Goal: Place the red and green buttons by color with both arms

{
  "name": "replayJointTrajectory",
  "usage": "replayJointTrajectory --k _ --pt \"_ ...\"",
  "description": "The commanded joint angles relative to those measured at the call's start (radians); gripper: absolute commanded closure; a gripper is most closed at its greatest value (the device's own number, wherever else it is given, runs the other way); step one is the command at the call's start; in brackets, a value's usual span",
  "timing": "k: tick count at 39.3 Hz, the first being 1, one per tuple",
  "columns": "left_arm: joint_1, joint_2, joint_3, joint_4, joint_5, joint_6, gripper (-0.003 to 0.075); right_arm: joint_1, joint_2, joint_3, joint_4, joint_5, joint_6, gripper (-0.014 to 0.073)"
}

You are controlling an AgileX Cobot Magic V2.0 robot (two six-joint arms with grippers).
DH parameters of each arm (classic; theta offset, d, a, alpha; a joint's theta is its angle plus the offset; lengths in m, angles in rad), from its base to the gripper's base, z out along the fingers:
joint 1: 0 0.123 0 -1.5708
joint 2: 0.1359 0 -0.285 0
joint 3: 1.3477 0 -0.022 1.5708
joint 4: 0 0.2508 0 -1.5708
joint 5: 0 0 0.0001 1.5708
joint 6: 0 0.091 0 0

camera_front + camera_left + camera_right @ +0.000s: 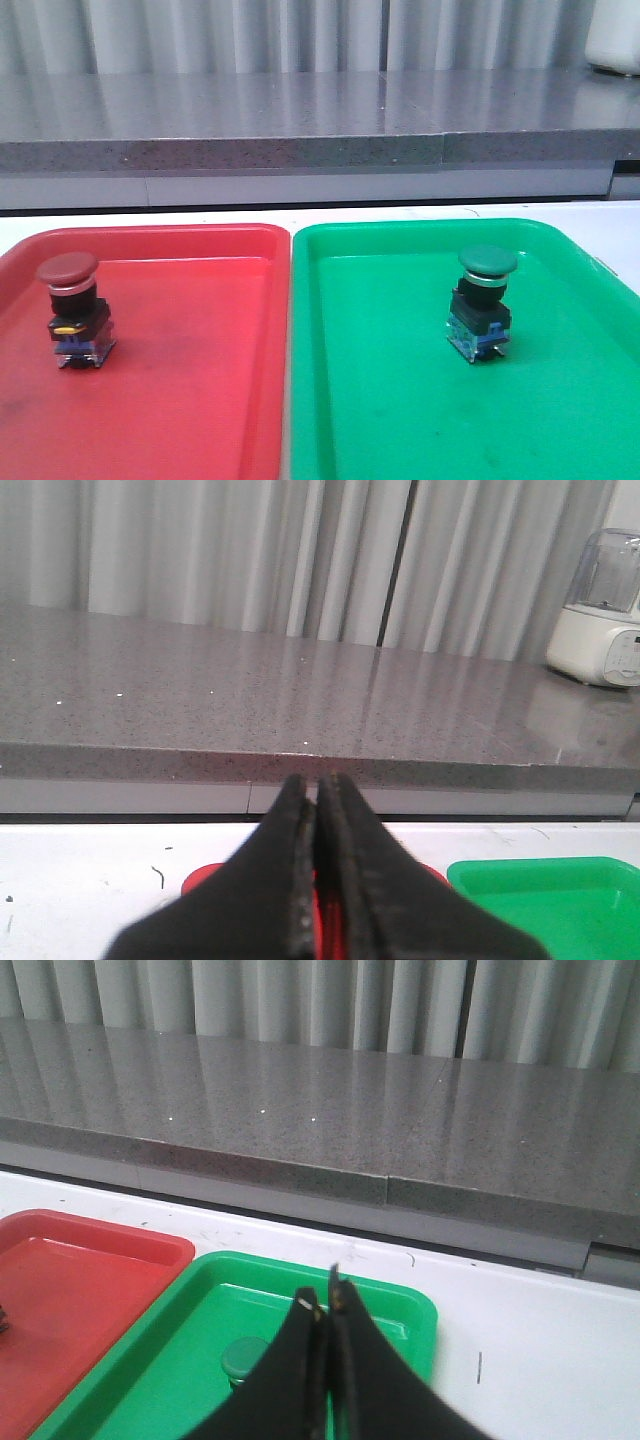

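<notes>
A: Left to right, quick. Red button (pixel 72 310) stands upright in the red tray (pixel 200 400), toward its left side. Green button (pixel 484 303) stands upright in the green tray (pixel 400 420), roughly mid-tray. Trays sit side by side, edges touching or nearly.

B: So both are sorted by color?

A: Looks that way to me: each cap matches its tray. I'd call the task at or near done.

B: Grippers?

A: Left gripper (pixel 318 810) has its fingers pressed together, nothing between them. Right gripper (pixel 324 1310) is the same, tips together, empty. Neither arm shows in the front view.

B: Which way do the buttons lie from them?

A: Left wrist view: the red tray's corners peek out on either side of the fingers, so the tray lies below and ahead; the red button itself is hidden behind the fingers or out of view. Right wrist view: the green cap (pixel 243 1357) sits just beside the fingers, toward the red tray side, below the tips. Left arm is nearer red, right arm nearer green. Long axis of both buttons is vertical, cap on top.

B: Anything hard to read?

A: A dark sliver at the red tray's edge in the right wrist view, possibly the red button, can't tell. White appliance (pixel 600 610) on the counter is cut off.
</notes>
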Motion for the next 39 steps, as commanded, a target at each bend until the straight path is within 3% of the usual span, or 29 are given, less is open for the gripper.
replayJointTrajectory --k 1,17,26,33,39 --pt "-0.001 0.014 -0.026 0.001 -0.081 -0.006 0.0740 -0.008 0.012 -0.023 -0.012 -0.074 0.001 0.0718" --pt "0.001 -0.021 0.027 0.003 -0.085 -0.006 0.0740 -0.008 0.012 -0.023 -0.012 -0.074 0.001 0.0718" --pt "0.111 -0.074 0.188 -0.004 -0.097 -0.006 0.0740 -0.007 0.013 -0.023 -0.012 -0.074 0.001 0.0718" --pt "0.186 -0.075 0.335 -0.015 -0.272 -0.006 0.0740 -0.006 0.013 -0.022 -0.012 -0.074 0.001 0.0718" --pt "0.207 -0.075 0.332 -0.015 -0.247 -0.006 0.0740 -0.006 0.013 -0.022 -0.012 -0.074 0.001 0.0718"
